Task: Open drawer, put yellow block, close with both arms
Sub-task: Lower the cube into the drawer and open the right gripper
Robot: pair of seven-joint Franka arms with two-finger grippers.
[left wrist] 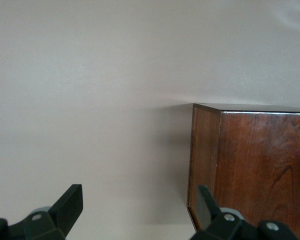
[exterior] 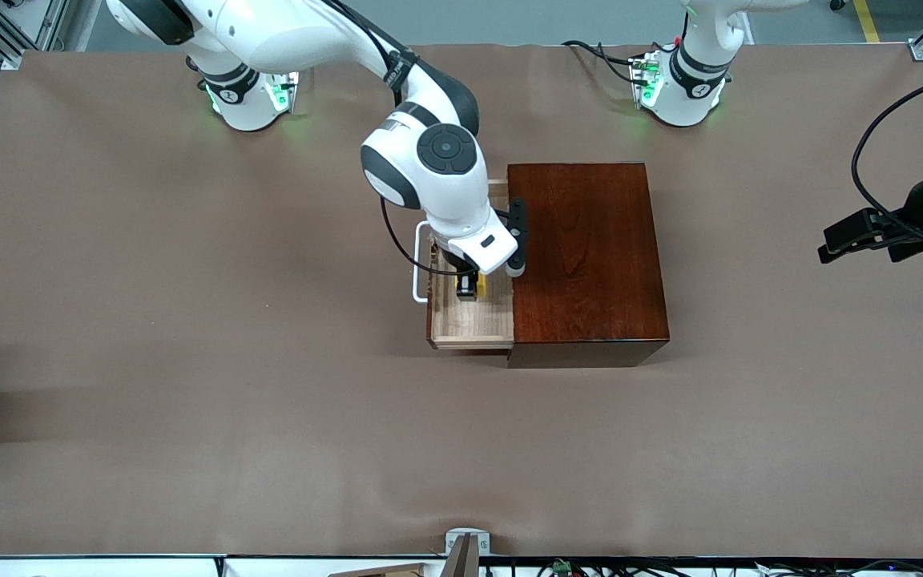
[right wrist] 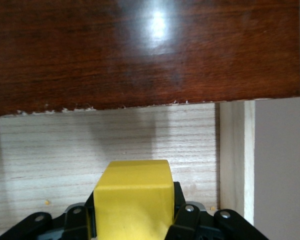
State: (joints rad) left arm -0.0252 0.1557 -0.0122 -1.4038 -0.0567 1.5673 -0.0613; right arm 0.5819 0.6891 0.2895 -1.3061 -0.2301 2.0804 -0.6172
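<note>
Two black fingers of the right gripper (right wrist: 132,220) are clamped on the yellow block (right wrist: 134,197), which sits pinched between them directly over the pale floor of the drawer (right wrist: 232,150). In the front view the right gripper (exterior: 468,286) hangs inside the pulled-out tray, with the white handle (exterior: 418,264) just beside it toward the right arm's end of the table and the glossy wooden box (exterior: 586,256) just beside it on the way to the left arm's end. The box's overhanging top edge lies close above the block in the right wrist view, and one pale side wall of the tray stands near the fingers. Whether the block already touches the tray floor cannot be told. The release looks like the step in hand, and the risks come from the tight quarters: letting go from too high could make the cube bounce or roll toward the tray's rim, and lifting out carelessly could catch the wrist on the box's edge or nudge the drawer. Well apart, toward the left arm's end of the table, the left gripper (exterior: 858,236) waits with its fingers (left wrist: 70,202) spread wide and holding nothing, the box's corner in its sight.
</note>
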